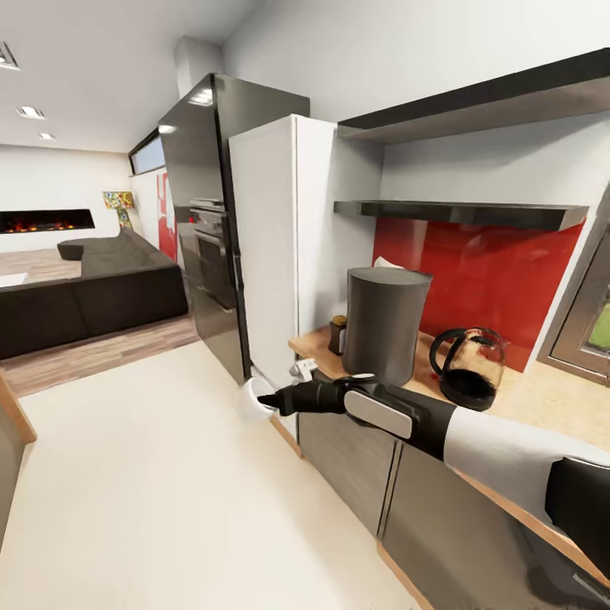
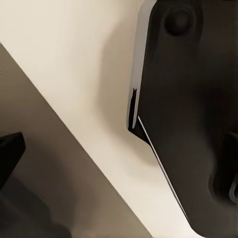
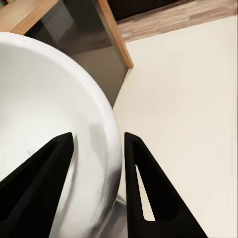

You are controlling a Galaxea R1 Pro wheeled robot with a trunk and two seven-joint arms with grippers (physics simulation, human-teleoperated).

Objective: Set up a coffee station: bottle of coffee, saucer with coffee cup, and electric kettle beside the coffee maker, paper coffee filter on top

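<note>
The right end effector point(image 1: 269, 402) grips the rim of the white saucer point(image 1: 252, 400), one finger point(image 3: 42, 173) inside and one outside, out over the floor point(image 1: 169, 491) beside the worktop point(image 1: 542, 398). On the worktop stand the coffee maker point(image 1: 385, 322), the electric kettle point(image 1: 468, 366) and a small coffee bottle point(image 1: 338, 334). Whether the left end effector is wide or narrow cannot be told.

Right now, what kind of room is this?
Likely a home kitchen open to a living room: wooden countertop with tall grey coffee maker and glass kettle, built-in oven, dark sofa.
</note>
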